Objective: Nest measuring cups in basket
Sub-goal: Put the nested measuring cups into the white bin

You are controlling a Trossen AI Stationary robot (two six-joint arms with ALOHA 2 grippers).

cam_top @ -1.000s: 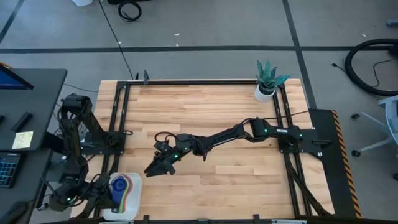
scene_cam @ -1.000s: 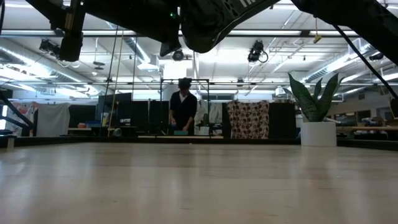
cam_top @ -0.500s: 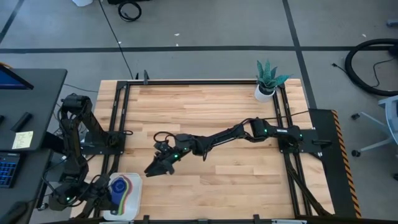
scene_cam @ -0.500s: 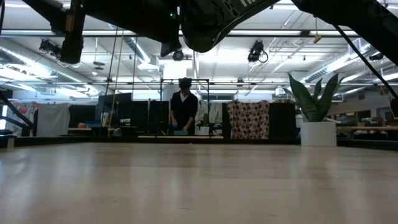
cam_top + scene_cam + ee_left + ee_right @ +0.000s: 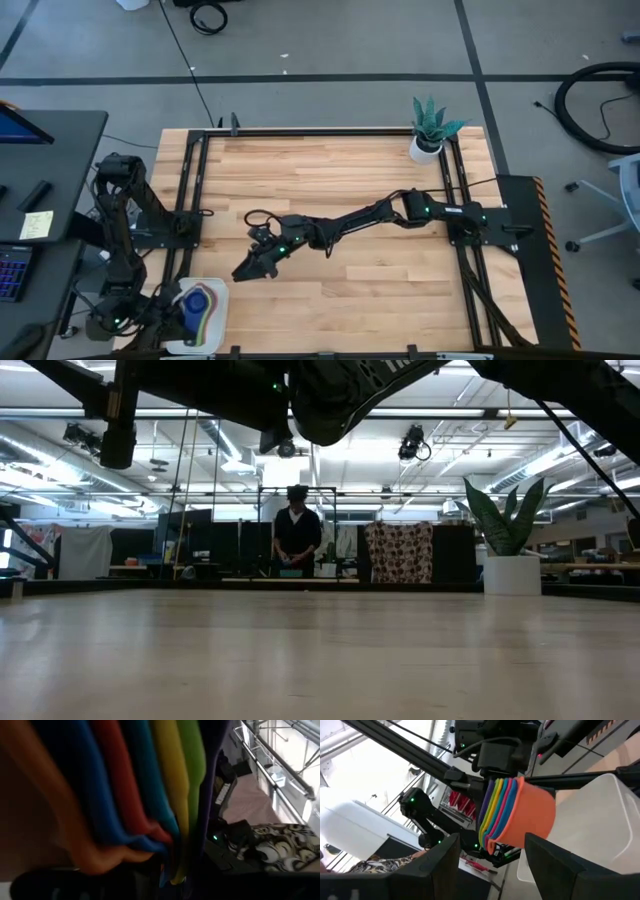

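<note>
The measuring cups (image 5: 198,302) form one nested stack of orange, blue, red, yellow and green, tilted over the white basket (image 5: 215,332) at the table's near-left corner. In the right wrist view the stack (image 5: 517,815) shows orange outermost, above the basket (image 5: 605,810). My left gripper (image 5: 172,305) sits against the stack on its left side, shut on it. The coloured bands of the cups (image 5: 140,785) fill the left wrist view. My right gripper (image 5: 243,271) hovers open over the table's near-left part, pointing at the basket, right of it and touching nothing. My left gripper (image 5: 499,760) holds the nested stack by the handles, where the coloured strips come together. Its own body hides the fingers. The stack hangs tilted, its orange bottom (image 5: 540,815) pointing away from the gripper over the basket. Whether the stack touches the basket, I cannot tell.
A white potted plant (image 5: 430,130) stands at the far-right corner, also in the low view (image 5: 510,550). Bare wooden tabletop lies between the right gripper and the plant. A black frame runs along the table's edges. A person stands far behind the table (image 5: 296,535).
My left arm has shifted a little at the near-left corner, its elbow swinging toward the near edge, and the cup stack has stayed over the basket. The right arm has kept still.
</note>
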